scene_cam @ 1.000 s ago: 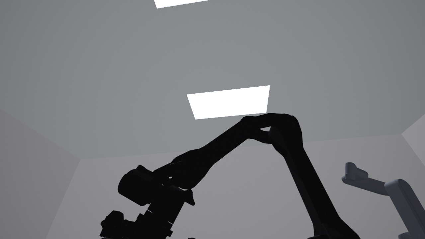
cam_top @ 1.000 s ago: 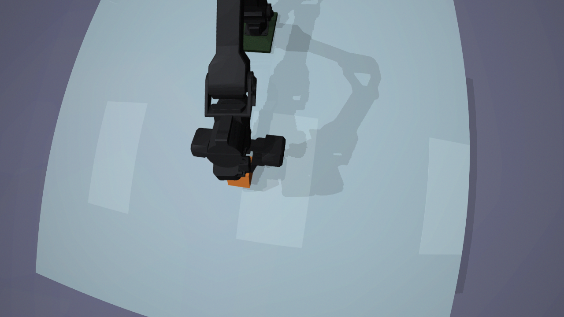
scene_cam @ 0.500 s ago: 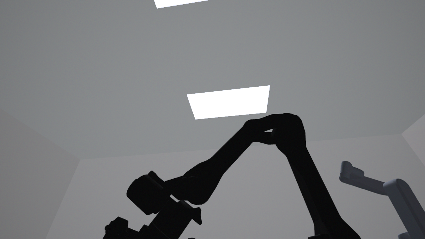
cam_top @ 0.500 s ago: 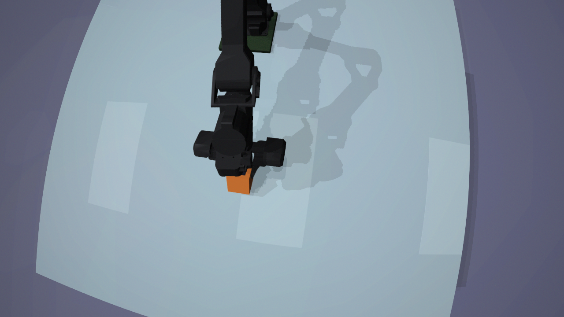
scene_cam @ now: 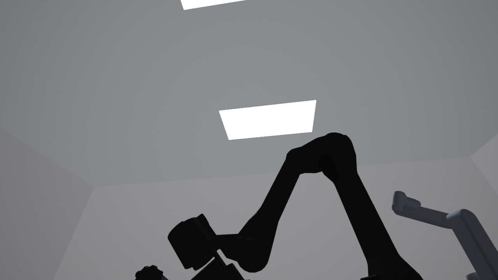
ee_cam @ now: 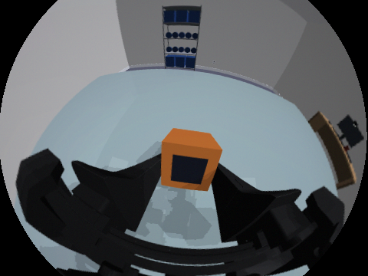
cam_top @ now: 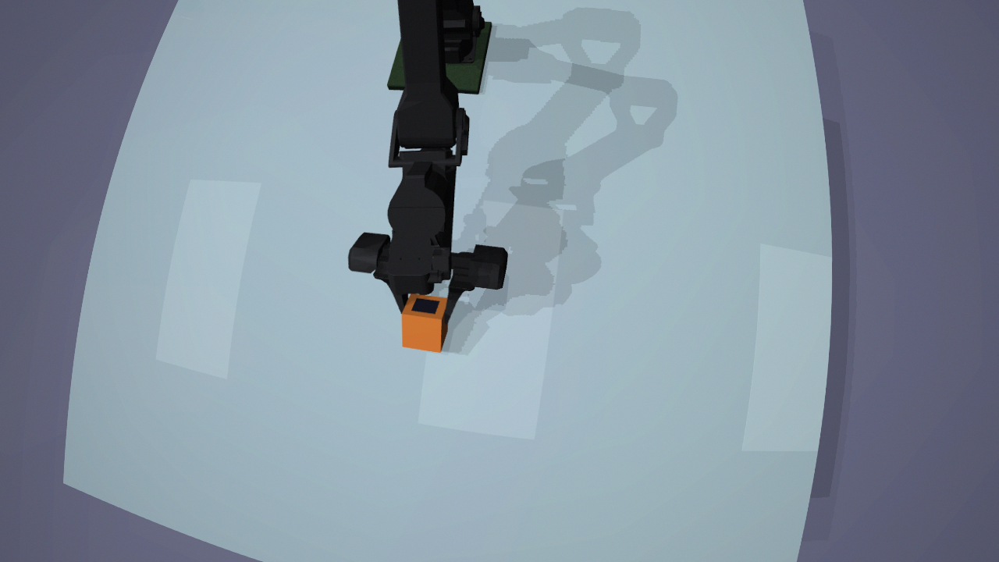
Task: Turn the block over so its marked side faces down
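Note:
An orange block (cam_top: 422, 330) (ee_cam: 190, 159) with a dark square mark is held between my gripper's fingers. My gripper (cam_top: 424, 307) (ee_cam: 188, 159) is shut on it, one black finger on each side. In the top view the mark (cam_top: 424, 305) faces up and back toward the arm. In the wrist view the mark (ee_cam: 188, 169) faces the camera. I cannot tell whether the block touches the pale blue table (cam_top: 279, 433) (ee_cam: 256, 113) or hangs just above it. In the exterior view only the arm (scene_cam: 313, 181) shows as a black outline; the block is hidden there.
The arm's dark green base plate (cam_top: 469, 69) sits at the table's far edge. The table's rounded rim (cam_top: 817, 279) borders a purple floor. A blue shelf (ee_cam: 181, 38) and a wooden bench (ee_cam: 334, 150) stand far off by the walls. A grey robot arm rises at the right.

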